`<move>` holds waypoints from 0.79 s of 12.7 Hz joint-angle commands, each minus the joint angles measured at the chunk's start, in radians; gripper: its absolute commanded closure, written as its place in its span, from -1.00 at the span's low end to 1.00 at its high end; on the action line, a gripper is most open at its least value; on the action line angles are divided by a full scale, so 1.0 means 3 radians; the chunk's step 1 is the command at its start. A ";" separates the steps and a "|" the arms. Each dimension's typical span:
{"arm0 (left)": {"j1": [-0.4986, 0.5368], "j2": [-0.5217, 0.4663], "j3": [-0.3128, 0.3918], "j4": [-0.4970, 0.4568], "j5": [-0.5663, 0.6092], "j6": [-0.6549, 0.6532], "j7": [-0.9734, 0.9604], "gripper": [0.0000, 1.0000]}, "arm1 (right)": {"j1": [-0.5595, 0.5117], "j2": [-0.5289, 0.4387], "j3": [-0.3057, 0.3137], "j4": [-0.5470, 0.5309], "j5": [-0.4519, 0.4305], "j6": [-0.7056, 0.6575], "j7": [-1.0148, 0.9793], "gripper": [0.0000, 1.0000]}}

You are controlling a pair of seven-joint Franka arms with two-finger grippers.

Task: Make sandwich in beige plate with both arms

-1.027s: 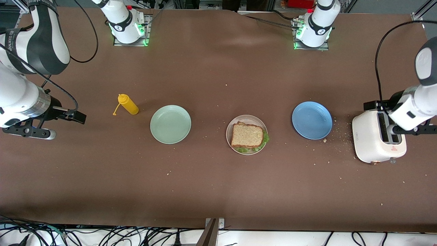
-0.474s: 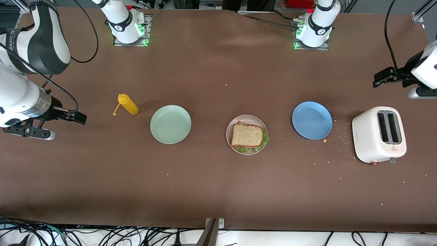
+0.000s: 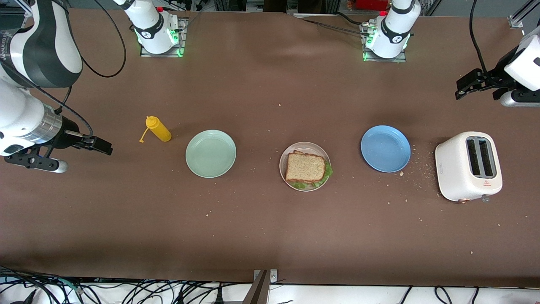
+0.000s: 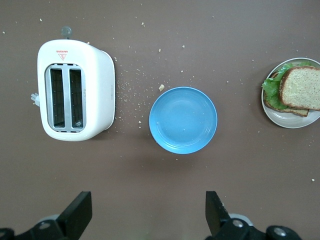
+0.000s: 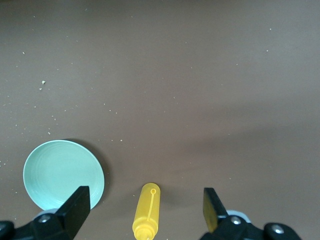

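From the front, the sandwich (image 3: 308, 167) sits assembled on the beige plate (image 3: 284, 158), well apart from both my pincers. In my left wrist view, the left gripper (image 4: 147, 215) hangs released. In my right wrist view, the right gripper (image 5: 145, 210) hangs released too. I judge the task finished; next, simply retreat.

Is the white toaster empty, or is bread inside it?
Empty: the white toaster shows two dark slots with no bread sticking out.

Bright even overhead light, soft shadows, sharp pics.
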 commanded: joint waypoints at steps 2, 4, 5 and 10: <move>0.0145 -0.0027 -0.0028 0.0001 -0.0102 -0.0056 0.0000 -1.00 | 0.0002 -0.0063 -0.0014 0.0137 0.0061 -0.0041 -0.0017 -0.99; 0.0217 -0.0043 -0.0038 -0.0004 -0.0117 -0.0067 0.0046 -1.00 | 0.0002 -0.0063 -0.0014 0.0168 0.0061 -0.0071 -0.0002 -0.99; 0.0217 -0.0038 -0.0043 -0.0004 -0.0107 -0.0067 0.0046 -1.00 | 0.0002 -0.0063 -0.0009 0.0173 0.0066 -0.0071 -0.0002 -0.99; 0.0192 0.0003 -0.0053 0.0011 -0.0097 -0.0051 0.0005 -1.00 | 0.0002 -0.0063 -0.0004 0.0173 0.0071 -0.0066 0.0008 -0.99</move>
